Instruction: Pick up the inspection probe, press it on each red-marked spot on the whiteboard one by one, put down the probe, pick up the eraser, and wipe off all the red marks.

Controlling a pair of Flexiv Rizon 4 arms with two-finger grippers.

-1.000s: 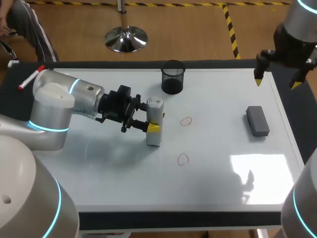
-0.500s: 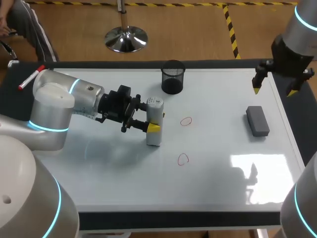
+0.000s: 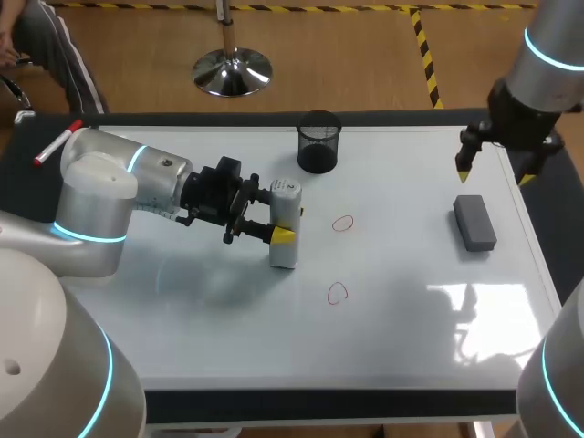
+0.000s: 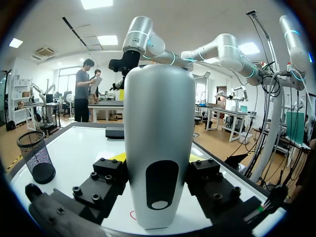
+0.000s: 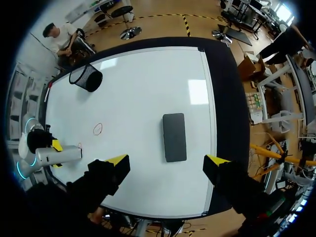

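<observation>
The white inspection probe (image 3: 285, 254) is held upright above the whiteboard (image 3: 411, 210), and my left gripper (image 3: 286, 224) is shut on its middle from two sides. In the left wrist view the probe (image 4: 158, 123) fills the space between the black fingers (image 4: 106, 180). Two red circles, one (image 3: 342, 223) to the probe's right and one (image 3: 338, 292) nearer the front, are drawn on the board. The dark grey eraser (image 3: 474, 222) lies flat at the right. My right gripper (image 3: 495, 172) hangs open above it; in the right wrist view the eraser (image 5: 175, 137) lies just ahead of its spread tips.
A black mesh cup (image 3: 318, 141) stands at the board's back middle. A red-capped marker (image 3: 57, 144) lies on the dark table to the left of the board. The board's right edge (image 3: 529, 237) runs close beside the eraser.
My right gripper has come down and leftward, closer to the eraser, still open. The left arm and probe have not moved.
</observation>
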